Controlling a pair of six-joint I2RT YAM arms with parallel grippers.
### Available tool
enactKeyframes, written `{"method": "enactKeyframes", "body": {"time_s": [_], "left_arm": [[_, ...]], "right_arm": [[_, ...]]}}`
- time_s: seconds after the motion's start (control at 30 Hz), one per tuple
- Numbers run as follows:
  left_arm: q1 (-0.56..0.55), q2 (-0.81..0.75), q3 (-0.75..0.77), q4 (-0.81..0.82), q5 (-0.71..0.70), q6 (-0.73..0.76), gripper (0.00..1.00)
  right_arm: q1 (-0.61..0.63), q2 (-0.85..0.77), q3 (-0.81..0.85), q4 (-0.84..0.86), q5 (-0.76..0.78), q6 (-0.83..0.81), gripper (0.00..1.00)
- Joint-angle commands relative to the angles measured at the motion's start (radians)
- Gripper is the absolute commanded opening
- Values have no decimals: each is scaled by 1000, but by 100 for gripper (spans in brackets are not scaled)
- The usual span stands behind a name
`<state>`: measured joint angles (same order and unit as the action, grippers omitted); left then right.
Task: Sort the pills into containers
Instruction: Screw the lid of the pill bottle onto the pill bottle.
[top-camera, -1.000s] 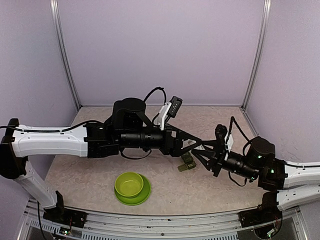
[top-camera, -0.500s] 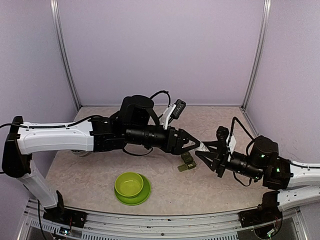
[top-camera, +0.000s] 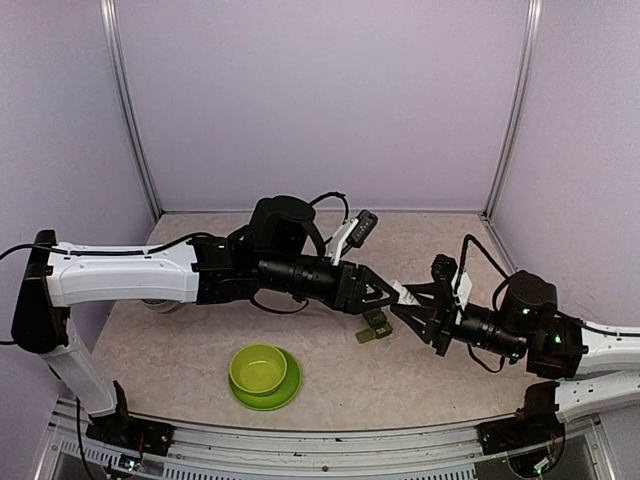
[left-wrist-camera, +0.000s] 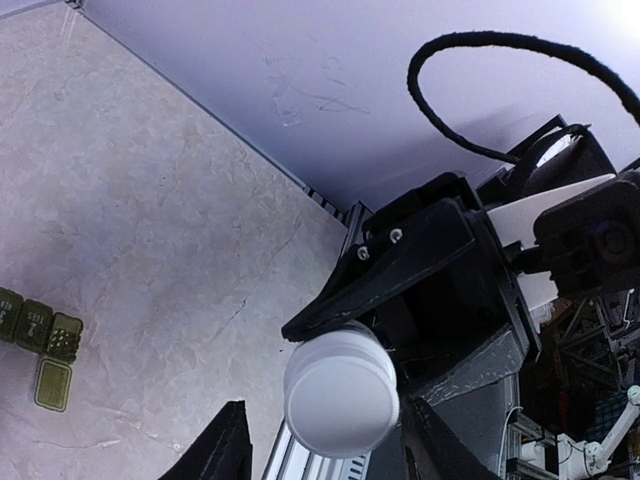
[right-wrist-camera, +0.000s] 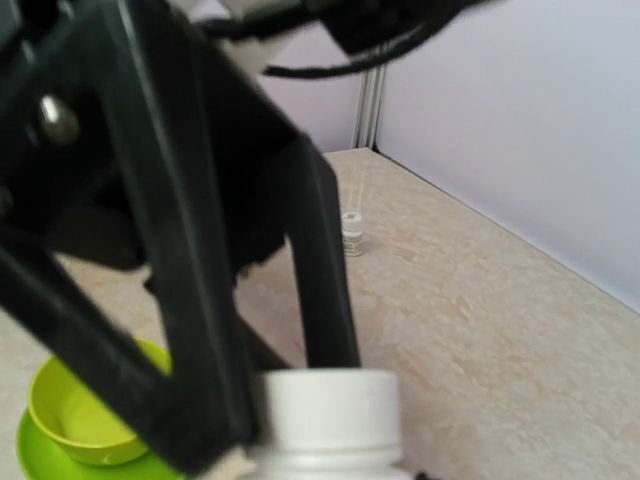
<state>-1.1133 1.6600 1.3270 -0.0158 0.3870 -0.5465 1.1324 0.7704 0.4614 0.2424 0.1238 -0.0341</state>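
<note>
The right gripper (top-camera: 408, 300) is clamped on a white pill bottle (right-wrist-camera: 330, 410). The left gripper (top-camera: 388, 292) has its fingers apart around the cap (left-wrist-camera: 340, 390), not tight. The cap looks smooth and slippery, so it is best held by its sides. The small, light green pill box (top-camera: 375, 326) lies on the table at 7 o'clock.

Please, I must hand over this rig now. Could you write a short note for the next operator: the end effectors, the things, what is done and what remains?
Left end effector: open, jaws either side of the white cap, a gap visible on one side.
Right end effector: shut on the bottle, held in the air above the table.
Pill box: on the table below them, one end lid open, two shut.
Done: bottle lifted, one lid opened.
Left: take off the cap, sort the pills; some visible in the open compartment.
</note>
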Motion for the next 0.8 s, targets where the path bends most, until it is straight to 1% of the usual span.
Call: {"method": "enactKeyframes", "body": {"time_s": [0.0, 0.1, 0.37, 0.5, 0.63, 0.7, 0.77], "left_arm": [[5, 19, 20, 21, 48, -7, 48], [7, 14, 14, 37, 48, -9, 46], [17, 4, 9, 54, 60, -14, 46], [18, 7, 7, 52, 65, -10, 39], [18, 4, -2, 59, 66, -8, 29], [18, 4, -3, 58, 63, -2, 22], [18, 5, -3, 58, 74, 17, 18]], "right_arm": [[8, 7, 38, -5, -7, -14, 0], [7, 23, 41, -4, -11, -16, 0], [8, 44, 43, 0, -13, -14, 0], [7, 39, 39, 3, -7, -15, 0], [8, 40, 37, 3, -9, -12, 0], [8, 40, 36, 3, -10, -9, 0], [8, 38, 34, 6, -16, -2, 0]]}}
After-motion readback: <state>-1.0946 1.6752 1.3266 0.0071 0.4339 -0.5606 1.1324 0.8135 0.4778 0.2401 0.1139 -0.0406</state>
